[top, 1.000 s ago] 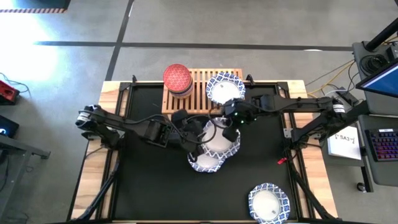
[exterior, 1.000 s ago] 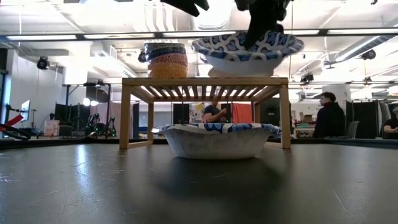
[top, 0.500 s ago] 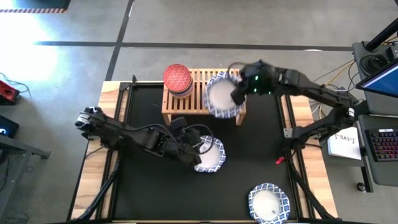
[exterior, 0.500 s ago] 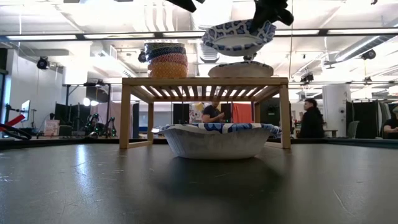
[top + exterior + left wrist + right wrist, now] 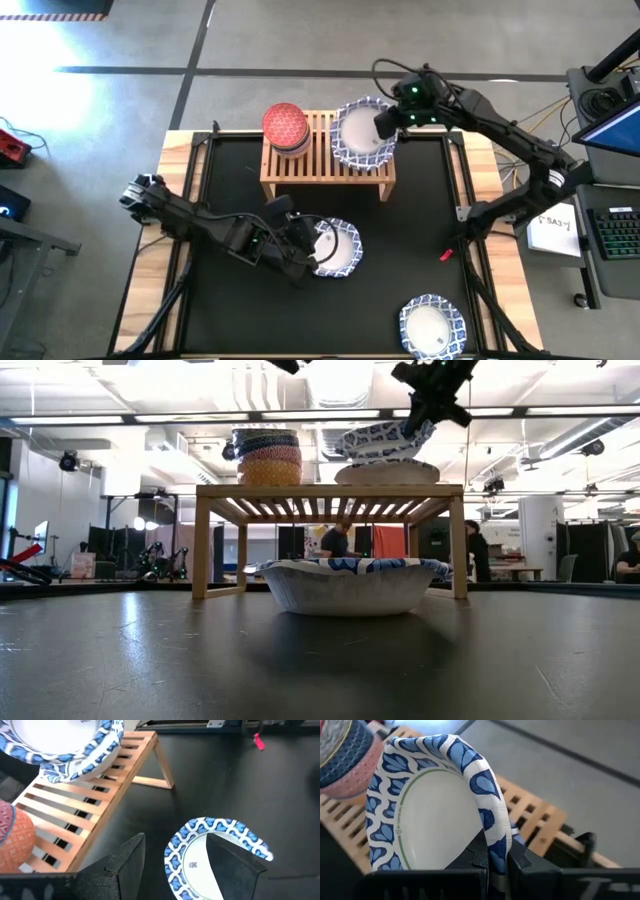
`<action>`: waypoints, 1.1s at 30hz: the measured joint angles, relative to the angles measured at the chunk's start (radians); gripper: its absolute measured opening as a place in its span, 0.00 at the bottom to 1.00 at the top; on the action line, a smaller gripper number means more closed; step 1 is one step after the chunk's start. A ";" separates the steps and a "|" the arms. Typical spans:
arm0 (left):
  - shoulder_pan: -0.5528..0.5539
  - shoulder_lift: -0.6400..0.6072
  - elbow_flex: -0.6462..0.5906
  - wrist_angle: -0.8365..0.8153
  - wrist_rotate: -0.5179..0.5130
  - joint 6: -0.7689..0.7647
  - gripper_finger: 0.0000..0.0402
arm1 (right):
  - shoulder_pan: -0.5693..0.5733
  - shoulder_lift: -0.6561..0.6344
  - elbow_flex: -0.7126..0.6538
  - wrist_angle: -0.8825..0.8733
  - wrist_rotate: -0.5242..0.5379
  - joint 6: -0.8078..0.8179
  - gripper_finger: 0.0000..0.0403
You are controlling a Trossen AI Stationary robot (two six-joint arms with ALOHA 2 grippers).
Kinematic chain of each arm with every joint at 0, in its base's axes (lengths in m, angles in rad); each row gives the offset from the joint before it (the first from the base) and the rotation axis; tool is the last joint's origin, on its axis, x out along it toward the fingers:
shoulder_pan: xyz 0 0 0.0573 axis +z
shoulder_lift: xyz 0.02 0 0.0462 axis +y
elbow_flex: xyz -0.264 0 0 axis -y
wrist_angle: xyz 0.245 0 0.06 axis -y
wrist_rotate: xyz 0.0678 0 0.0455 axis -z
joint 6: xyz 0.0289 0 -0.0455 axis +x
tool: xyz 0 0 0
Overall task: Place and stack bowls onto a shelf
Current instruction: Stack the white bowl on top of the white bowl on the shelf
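A white bowl with a blue-patterned rim is over the right end of the light-wood shelf, above another bowl that sits on the slats. My right gripper is shut on it. A stack of small bowls, red on top, stands at the shelf's left end. My left gripper is open at a patterned bowl on the black table. One finger is over its inside and one outside its rim. My right gripper pinches the bowl's rim between its two fingers, at the bowl's right side, one finger inside and one outside. The fingers come slanting down from the right. The bowl is tilted, held side up, its low left side down at the bowl beneath. I cannot tell whether my left gripper touches its bowl.
Another patterned bowl lies near the table's front right corner. A small red object lies at the table's right side. People show in the room beyond the far edge. The shelf's middle slats are bare.
My right gripper has lifted the top bowl off the pair at the table's middle, carried it toward the far edge over the shelf's right end, and lowered it, tilted, onto the bowl there. My left gripper has drawn slightly toward the near edge beside the remaining bowl.
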 joint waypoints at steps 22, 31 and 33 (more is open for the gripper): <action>-0.005 0.003 -0.013 -0.052 -0.029 -0.047 0.48 | -0.004 0.076 0.015 -0.004 -0.024 -0.038 0.09; -0.005 0.003 -0.013 -0.059 -0.030 -0.047 0.48 | -0.004 0.069 0.021 -0.069 -0.024 -0.035 0.09; -0.005 0.003 -0.013 -0.059 -0.030 -0.047 0.48 | -0.004 0.067 0.021 -0.068 -0.023 -0.035 0.09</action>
